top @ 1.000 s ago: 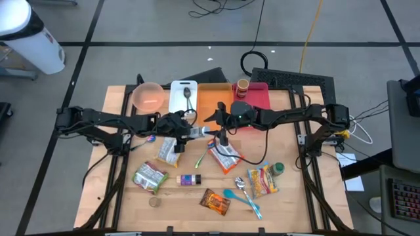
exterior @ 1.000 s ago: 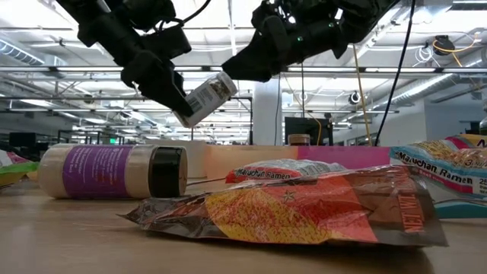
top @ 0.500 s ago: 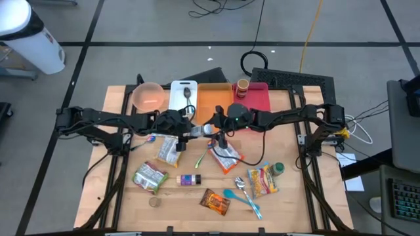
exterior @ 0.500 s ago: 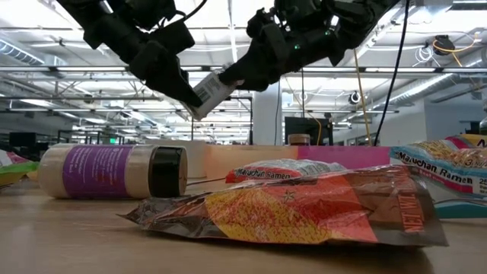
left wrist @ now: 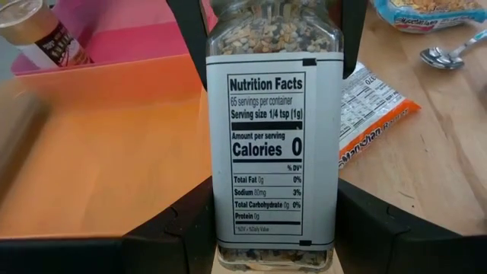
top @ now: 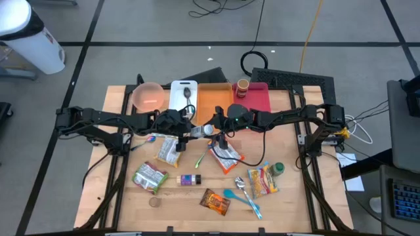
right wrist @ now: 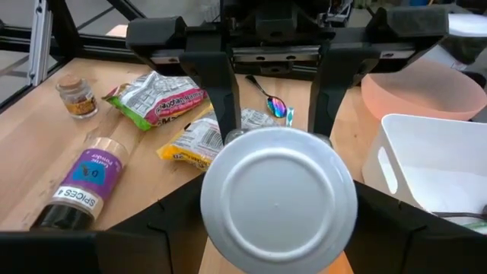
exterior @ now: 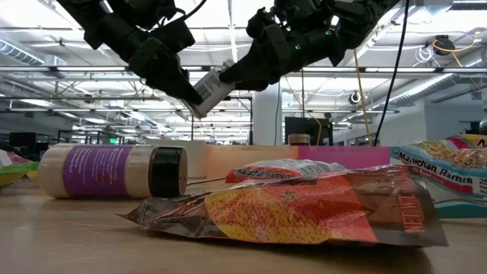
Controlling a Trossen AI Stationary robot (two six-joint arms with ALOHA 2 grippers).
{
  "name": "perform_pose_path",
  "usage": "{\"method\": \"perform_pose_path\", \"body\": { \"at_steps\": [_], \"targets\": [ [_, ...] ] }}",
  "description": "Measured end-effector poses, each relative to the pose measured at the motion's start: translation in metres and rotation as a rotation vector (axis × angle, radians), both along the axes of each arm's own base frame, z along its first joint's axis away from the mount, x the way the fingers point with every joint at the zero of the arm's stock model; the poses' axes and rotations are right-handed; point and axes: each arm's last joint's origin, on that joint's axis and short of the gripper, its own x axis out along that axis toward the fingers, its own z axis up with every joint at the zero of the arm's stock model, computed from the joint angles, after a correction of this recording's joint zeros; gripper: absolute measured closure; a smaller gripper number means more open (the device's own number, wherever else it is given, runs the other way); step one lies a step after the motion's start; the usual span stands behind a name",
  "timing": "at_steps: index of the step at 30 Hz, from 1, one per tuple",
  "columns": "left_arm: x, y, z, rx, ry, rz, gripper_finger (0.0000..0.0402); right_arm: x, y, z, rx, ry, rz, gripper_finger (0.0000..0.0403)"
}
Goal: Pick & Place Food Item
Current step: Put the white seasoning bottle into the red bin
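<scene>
The seasoning jar hangs in the air above the middle of the counter, tilted steeply between the two arms, its nutrition label facing the left wrist camera and its round silver lid facing the right wrist camera. The left pincer is clenched on the jar's base end, one dark finger pressed to each side of the glass. The right pincer meets the jar from 3 o'clock, its fingers spread around the lid end; whether they press the lid cannot be told. From table height the jar tilts, lid end higher, between the two dark pincers. Directly beyond it at 12 o'clock sits the orange tray, flanked by a white bin and a pink tray. At 6 o'clock lie a ramen packet and, farther out, a purple spice bottle.
</scene>
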Motion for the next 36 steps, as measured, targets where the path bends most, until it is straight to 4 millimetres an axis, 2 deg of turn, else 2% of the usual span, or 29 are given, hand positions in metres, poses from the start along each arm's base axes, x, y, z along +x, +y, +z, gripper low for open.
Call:
{"method": "perform_pose_path", "body": {
  "at_steps": [5, 11, 23, 30, 36],
  "targets": [
    [-0.0001, 0.0, -0.0002, -0.004, 0.002, 0.002, 0.0195, 0.0008, -0.0001, 0.0022, -0.003, -0.025, 0.001, 0.0171],
    [-0.0002, 0.0001, -0.0003, -0.022, 0.001, 0.017, 0.0195, 0.0006, -0.0005, 0.0018, -0.003, -0.02, -0.008, 0.0208],
    [-0.0002, 0.0, -0.0003, -0.035, 0.001, 0.024, 0.0194, 0.0005, -0.0004, 0.0016, 0.002, -0.017, -0.003, 0.0208],
    [0.0009, -0.0002, 0.0012, -0.044, -0.019, 0.024, 0.0094, 0.0, 0.0006, 0.0002, 0.003, -0.005, 0.016, 0.0208],
    [0.0031, 0.0004, 0.0049, -0.049, -0.065, 0.035, 0.0059, -0.001, 0.0006, -0.0024, -0.014, 0.019, 0.018, 0.0208]
  ]
}}
